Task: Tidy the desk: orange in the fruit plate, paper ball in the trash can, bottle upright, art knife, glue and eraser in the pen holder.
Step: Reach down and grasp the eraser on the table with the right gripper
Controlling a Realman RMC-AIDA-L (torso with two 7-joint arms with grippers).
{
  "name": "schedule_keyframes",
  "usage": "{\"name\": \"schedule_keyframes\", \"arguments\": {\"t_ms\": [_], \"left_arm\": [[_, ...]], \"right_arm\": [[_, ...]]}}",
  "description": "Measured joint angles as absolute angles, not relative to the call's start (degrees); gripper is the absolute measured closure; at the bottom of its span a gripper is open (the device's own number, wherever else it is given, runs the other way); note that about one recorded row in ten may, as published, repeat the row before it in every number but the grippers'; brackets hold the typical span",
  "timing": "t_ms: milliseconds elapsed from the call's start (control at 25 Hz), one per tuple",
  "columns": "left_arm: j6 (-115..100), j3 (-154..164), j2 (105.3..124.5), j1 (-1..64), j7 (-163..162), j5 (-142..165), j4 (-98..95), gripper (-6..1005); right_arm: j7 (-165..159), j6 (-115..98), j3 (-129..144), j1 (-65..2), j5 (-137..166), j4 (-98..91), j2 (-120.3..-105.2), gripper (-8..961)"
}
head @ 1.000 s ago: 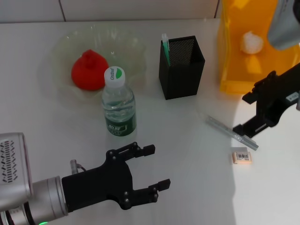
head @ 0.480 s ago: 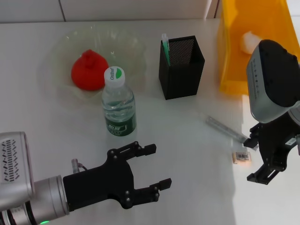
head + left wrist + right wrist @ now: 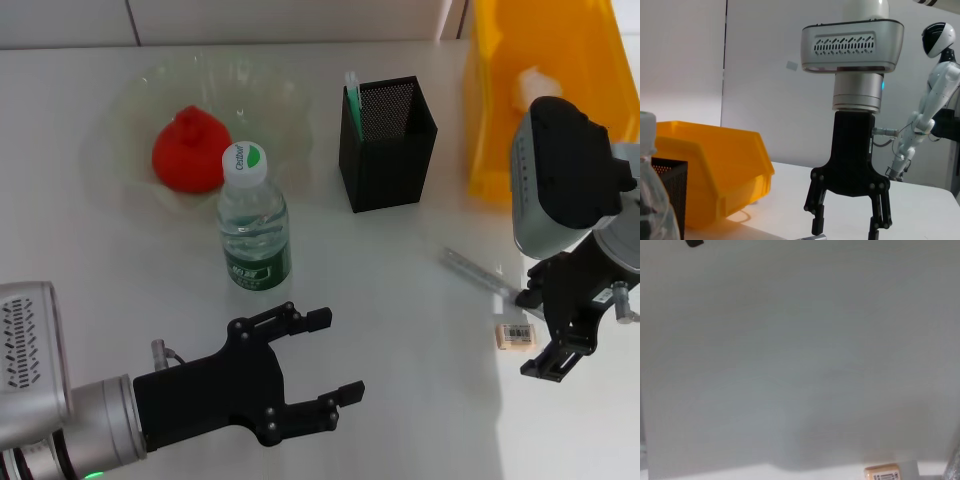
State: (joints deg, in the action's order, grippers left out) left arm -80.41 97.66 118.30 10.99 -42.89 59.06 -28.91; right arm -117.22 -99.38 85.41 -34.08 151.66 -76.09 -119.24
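The bottle (image 3: 254,217) stands up, "Cestbon" on its cap. The eraser (image 3: 516,334) with a barcode lies by the right gripper (image 3: 545,332), fingers spread, moved down. The left gripper (image 3: 318,372) stays spread too

My head camera looks forward and down over the whole desk (image 3: 400,260), from a fair way off; my left wrist camera sits low, facing level across it at my right gripper (image 3: 849,220) and the yellow bin (image 3: 715,170); my right wrist camera points down, close to the desk, sharing the eraser (image 3: 882,473) with the head view (image 3: 516,334).
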Motion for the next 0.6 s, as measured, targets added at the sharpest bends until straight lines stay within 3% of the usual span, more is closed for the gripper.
{"name": "schedule_keyframes", "arguments": {"t_ms": [600], "left_arm": [[-80.4, 97.6, 118.39, 11.0, -42.7, 59.1, -28.3, 208]], "right_arm": [[-117.7, -95.9, 85.6, -36.2, 151.2, -70.7, -119.48, 246]]}}
